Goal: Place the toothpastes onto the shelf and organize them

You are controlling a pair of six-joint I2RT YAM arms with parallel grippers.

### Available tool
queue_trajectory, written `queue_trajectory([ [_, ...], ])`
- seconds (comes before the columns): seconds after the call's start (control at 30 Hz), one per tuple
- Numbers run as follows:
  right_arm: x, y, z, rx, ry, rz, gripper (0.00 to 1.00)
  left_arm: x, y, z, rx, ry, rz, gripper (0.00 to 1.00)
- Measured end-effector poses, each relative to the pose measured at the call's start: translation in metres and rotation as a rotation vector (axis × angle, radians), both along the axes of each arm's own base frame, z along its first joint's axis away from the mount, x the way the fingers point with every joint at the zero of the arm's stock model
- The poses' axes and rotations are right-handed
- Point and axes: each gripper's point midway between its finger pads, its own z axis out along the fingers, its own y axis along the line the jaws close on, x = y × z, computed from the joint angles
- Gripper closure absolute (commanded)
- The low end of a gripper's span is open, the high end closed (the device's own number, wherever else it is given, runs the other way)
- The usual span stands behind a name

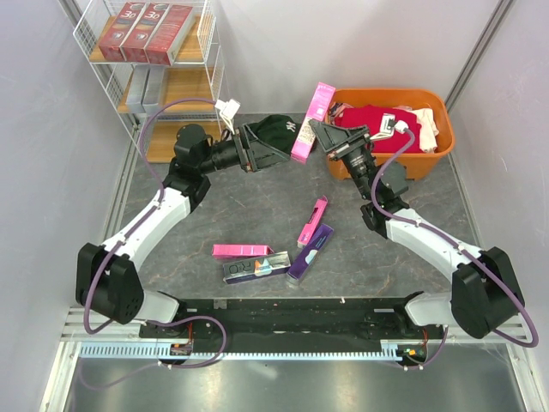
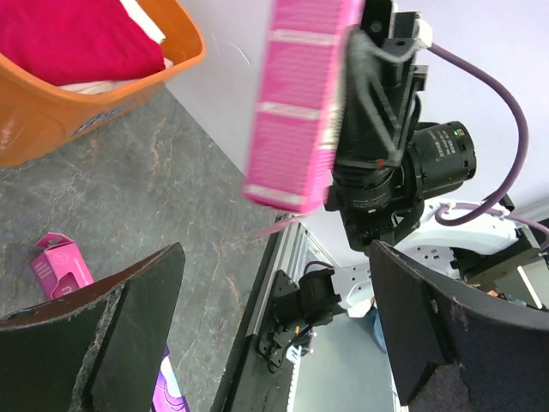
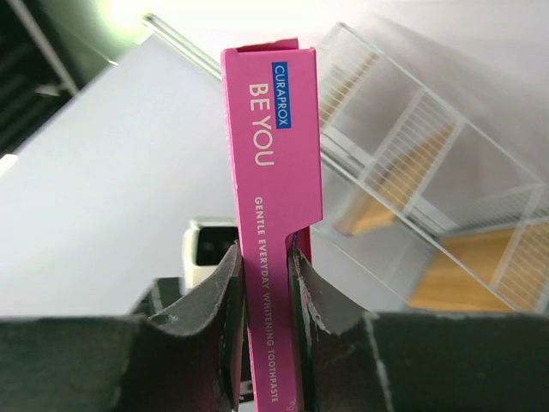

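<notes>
My right gripper [image 1: 316, 130] [image 3: 264, 257] is shut on a hot pink toothpaste box [image 1: 309, 122] [image 3: 276, 163] and holds it upright in the air by the orange tub. My left gripper [image 1: 286, 146] [image 2: 279, 330] faces that box [image 2: 300, 103] from the left, open wide, with nothing between its fingers and a short gap to the box. The shelf [image 1: 94, 53] [image 3: 446, 275] stands at the back left, with three dark red boxes [image 1: 144, 33] on its top board and grey boxes [image 1: 150, 86] on the middle board. More toothpastes lie on the table: two pink [image 1: 242, 251] [image 1: 312, 221], a holographic one [image 1: 256, 267] and a purple one [image 1: 310, 251].
An orange tub [image 1: 429, 159] [image 2: 184, 47] of red and pale cloths sits at the back right. A dark green cap [image 1: 279, 127] lies behind my left gripper. Grey walls close in both sides, and the arm bases line the near edge.
</notes>
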Motion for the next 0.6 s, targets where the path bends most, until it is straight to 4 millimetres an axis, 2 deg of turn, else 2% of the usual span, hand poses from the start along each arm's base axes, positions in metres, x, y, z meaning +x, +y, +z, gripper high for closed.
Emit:
queue_trajectory([
  [0.13, -0.01, -0.003, 0.022, 0.083, -0.054, 0.035, 0.7, 0.001, -0.001, 0.002, -0.011, -0.015, -0.008, 0.07],
  [0.23, -0.015, -0.004, 0.031, 0.124, -0.074, 0.057, 0.71, 0.0, -0.003, 0.007, -0.024, -0.041, -0.018, 0.08],
  [0.37, -0.015, -0.003, 0.032, 0.152, -0.071, 0.075, 0.7, -0.005, -0.007, 0.014, -0.041, -0.081, -0.04, 0.11],
  [0.6, -0.012, 0.0, 0.026, 0.162, -0.045, 0.091, 0.69, -0.007, -0.025, 0.009, -0.041, -0.077, -0.088, 0.17],
])
